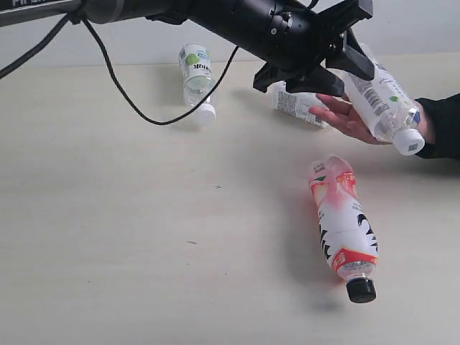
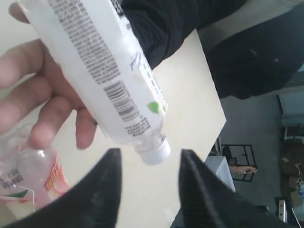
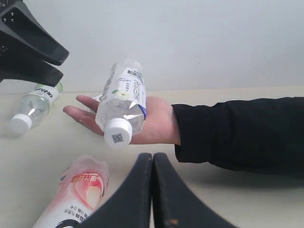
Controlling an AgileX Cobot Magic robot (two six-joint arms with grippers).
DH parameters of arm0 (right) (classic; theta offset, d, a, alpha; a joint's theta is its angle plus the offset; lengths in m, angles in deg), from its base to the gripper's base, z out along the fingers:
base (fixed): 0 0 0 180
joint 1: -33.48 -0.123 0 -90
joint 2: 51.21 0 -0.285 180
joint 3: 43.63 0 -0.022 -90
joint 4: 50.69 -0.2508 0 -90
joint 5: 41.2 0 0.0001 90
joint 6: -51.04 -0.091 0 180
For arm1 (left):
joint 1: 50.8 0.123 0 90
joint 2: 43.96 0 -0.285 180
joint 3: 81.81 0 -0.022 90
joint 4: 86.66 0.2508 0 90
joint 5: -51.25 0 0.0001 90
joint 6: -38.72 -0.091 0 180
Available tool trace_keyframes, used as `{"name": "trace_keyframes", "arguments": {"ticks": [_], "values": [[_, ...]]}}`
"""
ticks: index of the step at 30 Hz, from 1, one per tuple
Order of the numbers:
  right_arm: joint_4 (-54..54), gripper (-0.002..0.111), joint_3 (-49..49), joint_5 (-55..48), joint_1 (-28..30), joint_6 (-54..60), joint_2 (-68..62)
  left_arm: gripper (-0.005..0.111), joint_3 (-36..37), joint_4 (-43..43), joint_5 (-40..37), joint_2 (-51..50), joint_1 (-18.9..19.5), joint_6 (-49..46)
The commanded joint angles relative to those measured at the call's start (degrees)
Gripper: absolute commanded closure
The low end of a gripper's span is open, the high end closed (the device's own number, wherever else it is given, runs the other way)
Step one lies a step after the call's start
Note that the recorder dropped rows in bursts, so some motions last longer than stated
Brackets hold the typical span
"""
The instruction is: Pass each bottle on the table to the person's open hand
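The clear bottle with the white tea label (image 1: 379, 103) (image 2: 102, 71) (image 3: 122, 99) lies across the person's open hand (image 1: 343, 116) (image 2: 45, 102) (image 3: 159, 122), white cap pointing away from the fingers. My left gripper (image 1: 343, 72) (image 2: 150, 153) hovers just off the bottle's cap end, open, with nothing between its fingers. The pink-white bottle with a black cap (image 1: 343, 219) (image 3: 76, 187) lies on the table (image 1: 144, 237) in front of the hand. The green-white labelled bottle (image 1: 195, 75) (image 3: 33, 102) lies at the back. A short white-labelled bottle (image 1: 293, 103) lies behind the hand. My right gripper (image 3: 153, 156) is shut and empty.
The person's black sleeve (image 1: 442, 126) (image 3: 237, 130) reaches in from the right edge. The left arm and its cable (image 1: 129, 93) stretch across the back of the table above the green-labelled bottle.
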Motion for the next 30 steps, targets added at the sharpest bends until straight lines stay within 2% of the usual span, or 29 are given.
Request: {"name": "trace_keyframes", "arguments": {"ticks": [1,8,13,18,30], "values": [[0.2,0.108,0.2,0.4,0.3,0.4,0.3,0.105,-0.3,2.5,-4.6,2.6,0.1,-0.5],[0.2,0.108,0.2,0.4,0.3,0.4,0.3,0.107,-0.1,9.4,-6.1,6.4,-0.2,-3.8],[0.2,0.108,0.2,0.4,0.3,0.4,0.3,0.107,5.8,10.5,-5.0,11.8,-0.8,-8.9],[0.2,0.108,0.2,0.4,0.3,0.4,0.3,0.107,17.1,10.5,0.6,19.6,-0.8,-15.7],[0.2,0.108,0.2,0.4,0.3,0.3,0.3,0.107,49.8,10.3,25.0,43.5,-0.8,-26.0]]}}
